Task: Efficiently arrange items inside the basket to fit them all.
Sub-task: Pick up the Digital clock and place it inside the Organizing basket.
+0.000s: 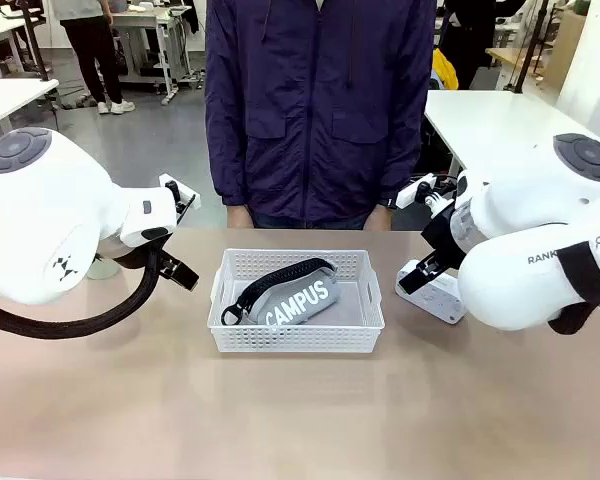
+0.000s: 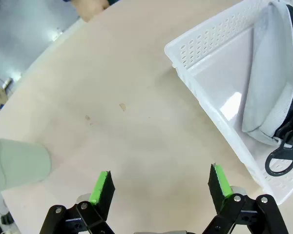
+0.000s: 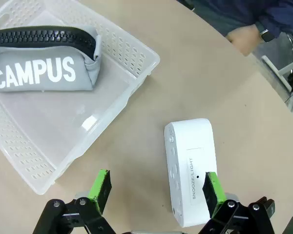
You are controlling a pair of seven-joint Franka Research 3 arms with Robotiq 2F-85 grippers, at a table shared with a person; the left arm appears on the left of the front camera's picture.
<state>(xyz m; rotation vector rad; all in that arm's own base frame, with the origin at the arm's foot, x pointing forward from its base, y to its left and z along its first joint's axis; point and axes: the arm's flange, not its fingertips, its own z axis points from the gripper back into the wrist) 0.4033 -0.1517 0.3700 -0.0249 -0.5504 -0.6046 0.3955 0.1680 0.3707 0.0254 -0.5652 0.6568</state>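
Note:
The white perforated basket (image 1: 360,335) stands at the middle of the table, and the grey "CAMPUS" pouch (image 1: 298,297) lies slanted inside it with its black zipper up. In the left wrist view my left gripper (image 2: 160,184) is open over bare table, the basket (image 2: 205,105) to its right and the pale green cup (image 2: 14,163) at its left. My right gripper (image 3: 156,187) is open just right of the basket (image 3: 132,87). The white rounded box (image 3: 188,168) lies on the table, partly between its fingers, close to the right pad (image 3: 211,187).
A person in a dark blue jacket (image 1: 320,110) stands at the far edge, both hands (image 3: 244,36) resting near the table's rim. Bare tabletop lies in front of the basket and on both sides of it.

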